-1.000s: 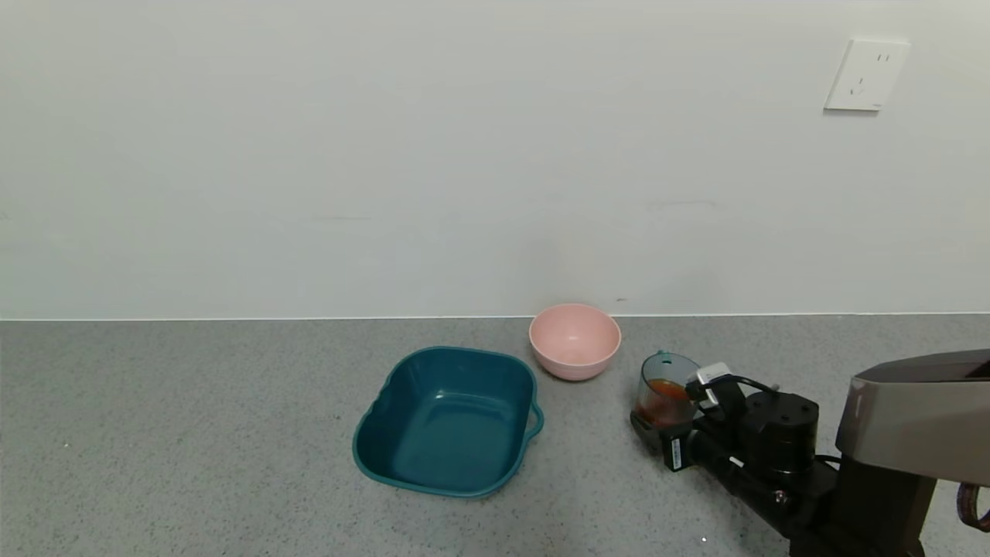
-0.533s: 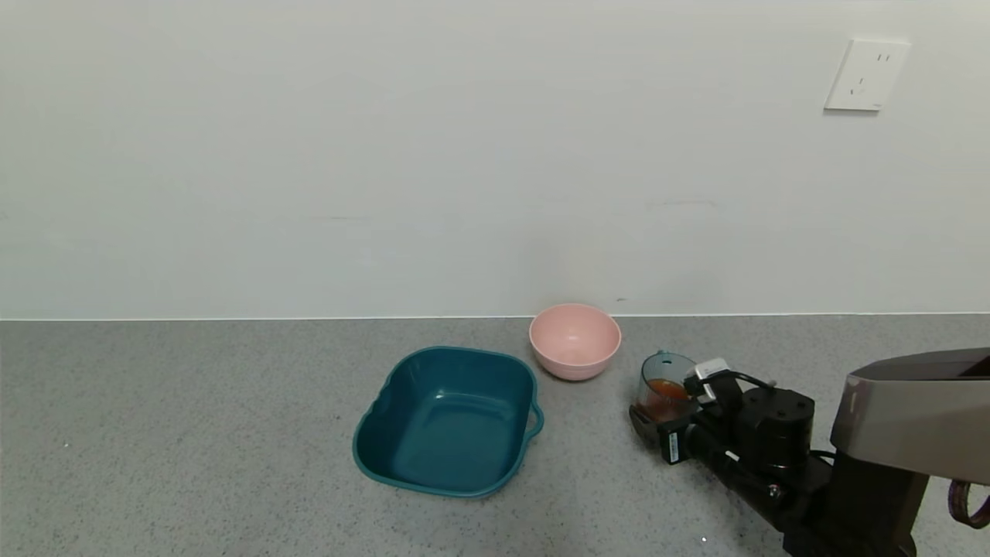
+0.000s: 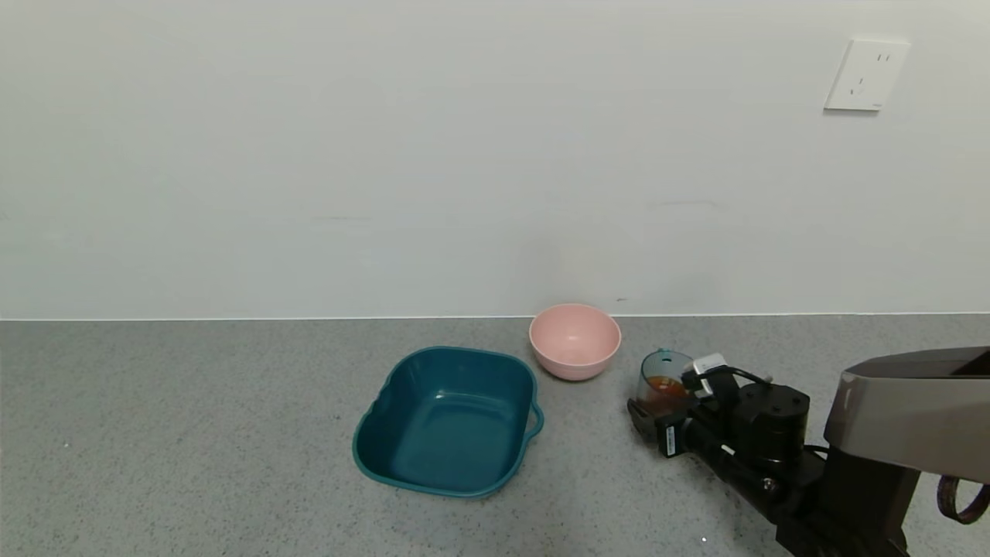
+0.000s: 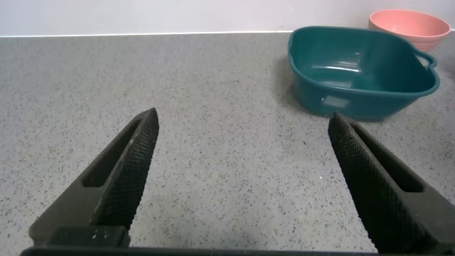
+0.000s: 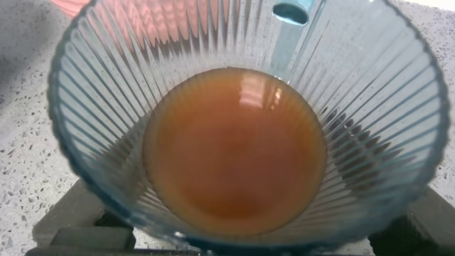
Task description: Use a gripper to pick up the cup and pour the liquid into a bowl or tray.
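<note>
ribbed cup [image 3: 663, 381] between right gripper's open fingers

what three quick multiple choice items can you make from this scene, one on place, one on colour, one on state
1. Where is the cup relative to the pink bowl?
A. inside it
B. on the robot's right of it, nearer the robot
C. on the robot's left of it

2. What colour is the basin?
A. dark teal
B. white
C. yellow

3. What is the state of the cup?
A. empty
B. tipped over the basin
C. upright, holding brown liquid

Answers:
1 B: the head view shows the cup on the counter to the bowl's right, at the right end effector.
2 A: its walls are dark teal in both the head and left wrist views.
3 C: the right wrist view looks down onto liquid still in it.

The left end effector is open, holding nothing.
</note>
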`<state>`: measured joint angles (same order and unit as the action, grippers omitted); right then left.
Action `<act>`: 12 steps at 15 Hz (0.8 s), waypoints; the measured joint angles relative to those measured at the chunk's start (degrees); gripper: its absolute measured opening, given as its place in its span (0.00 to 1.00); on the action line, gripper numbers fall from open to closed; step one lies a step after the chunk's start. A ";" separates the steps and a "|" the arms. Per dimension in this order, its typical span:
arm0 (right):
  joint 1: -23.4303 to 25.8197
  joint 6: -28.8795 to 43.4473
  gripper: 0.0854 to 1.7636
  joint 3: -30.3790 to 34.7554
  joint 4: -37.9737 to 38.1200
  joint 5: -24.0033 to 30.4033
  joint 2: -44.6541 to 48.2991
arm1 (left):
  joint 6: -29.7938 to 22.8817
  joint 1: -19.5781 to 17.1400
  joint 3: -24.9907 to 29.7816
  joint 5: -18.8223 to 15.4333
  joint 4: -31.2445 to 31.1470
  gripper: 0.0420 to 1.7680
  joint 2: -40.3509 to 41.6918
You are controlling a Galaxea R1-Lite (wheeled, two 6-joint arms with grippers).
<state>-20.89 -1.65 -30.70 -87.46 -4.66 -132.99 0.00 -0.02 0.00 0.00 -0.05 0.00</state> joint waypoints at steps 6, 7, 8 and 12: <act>0.01 0.02 0.78 -0.15 -0.37 0.02 -0.23 | 0.00 0.02 0.00 0.00 0.00 0.97 0.00; 0.01 0.02 0.77 -0.15 -0.37 0.02 -0.23 | 0.00 0.02 0.00 0.00 0.00 0.97 0.00; 0.01 0.02 0.76 -0.15 -0.37 0.02 -0.23 | 0.00 -0.02 0.00 0.00 0.05 0.97 0.00; 0.04 0.00 0.76 -0.15 -0.39 0.00 -0.22 | 0.00 0.02 0.00 0.00 0.05 0.97 0.00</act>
<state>-20.86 -1.65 -30.84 -87.85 -4.66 -133.21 0.00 0.00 0.00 0.00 0.00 0.00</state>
